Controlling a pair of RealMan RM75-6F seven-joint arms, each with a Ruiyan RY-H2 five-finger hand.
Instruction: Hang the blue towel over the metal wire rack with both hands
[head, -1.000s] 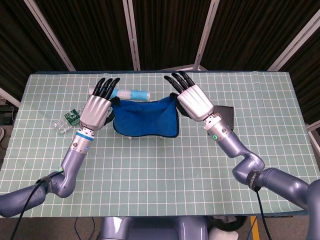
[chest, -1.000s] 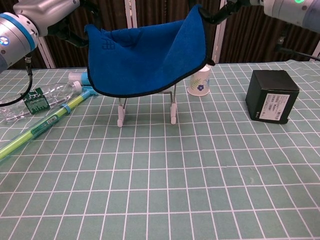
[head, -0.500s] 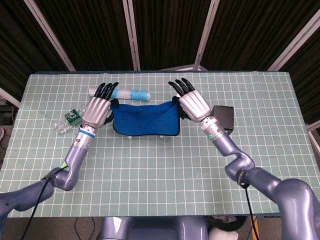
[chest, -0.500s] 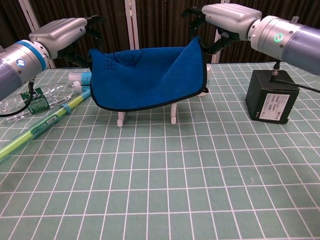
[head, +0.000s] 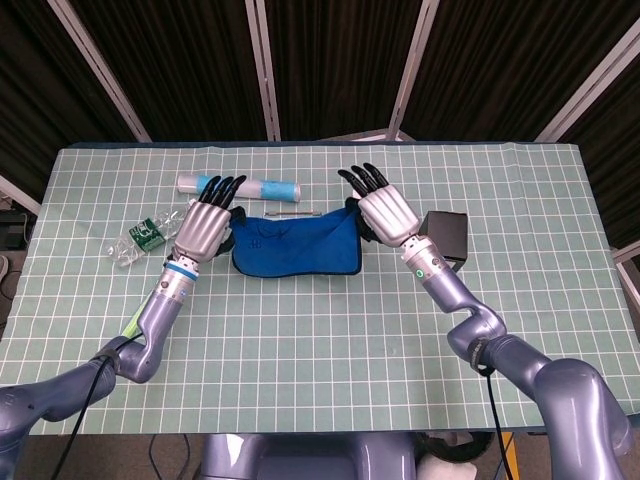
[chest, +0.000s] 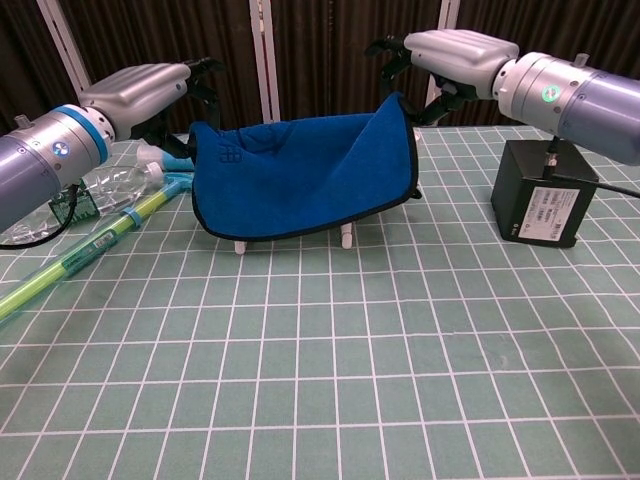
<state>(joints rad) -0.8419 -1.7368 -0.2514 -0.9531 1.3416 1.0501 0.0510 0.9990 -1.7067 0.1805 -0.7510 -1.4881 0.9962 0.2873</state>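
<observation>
Both hands have come lower since the earlier frames, and the blue towel (chest: 300, 185) now sags over the metal wire rack (chest: 345, 236), only the rack's white feet showing beneath its hem. Left hand (chest: 150, 88) grips the towel's left corner, fingers curled behind it; right hand (chest: 455, 52) pinches the raised right corner (thumb contact hidden). Black box (chest: 545, 193) stands just right of the towel. Crushed clear bottle (chest: 105, 190) and green stick (chest: 85, 252) lie left; blue-white tube (head: 255, 187) behind.
</observation>
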